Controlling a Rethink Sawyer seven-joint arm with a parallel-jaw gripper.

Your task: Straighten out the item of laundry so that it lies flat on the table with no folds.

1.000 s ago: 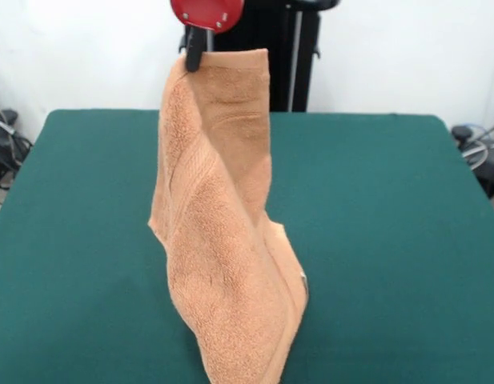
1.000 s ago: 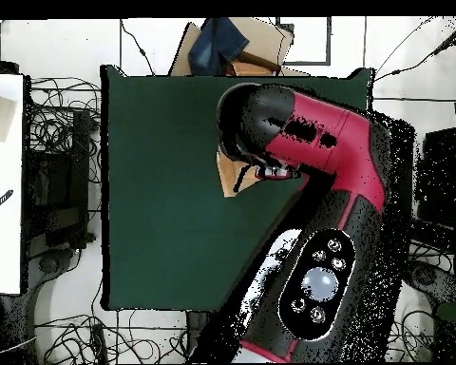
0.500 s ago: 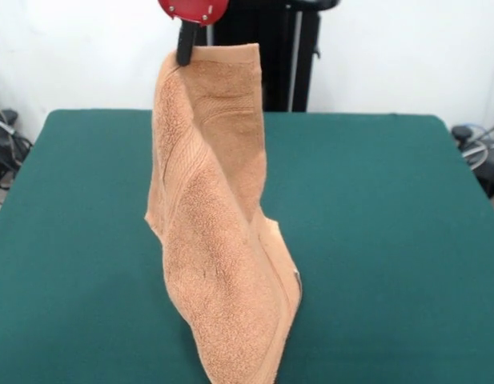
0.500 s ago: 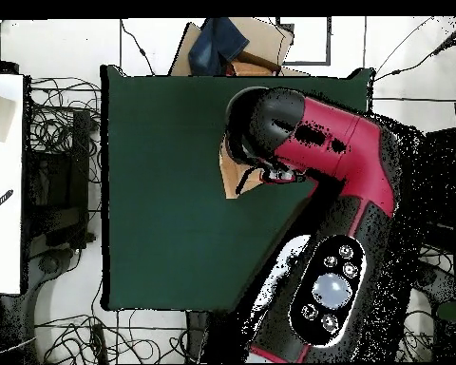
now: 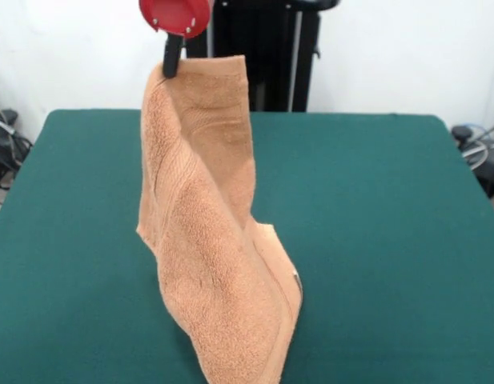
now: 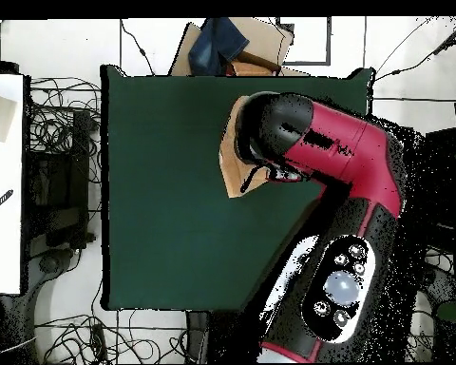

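Observation:
The item of laundry (image 5: pixel 210 232), a light orange-tan terry towel, hangs by its top corner with a twist along its length. Its lower end trails toward the table's (image 5: pixel 375 240) near edge. My gripper (image 5: pixel 173 58) holds the top corner at the picture's top, shut on the cloth, under a red disc. In the overhead view the red and black arm (image 6: pixel 313 152) covers most of the towel; only a tan edge (image 6: pixel 234 157) shows at the arm's left.
Cables and dark gear (image 5: pixel 2 144) lie off the table's left side, more cables (image 5: pixel 475 148) off the right. In the overhead view a cardboard box with blue cloth (image 6: pixel 234 46) sits past the far edge, and a white board (image 6: pixel 4 181) at left.
My gripper has carried the towel's top corner to the left in the front view. The hanging towel has followed, its lower end still trailing at the near edge.

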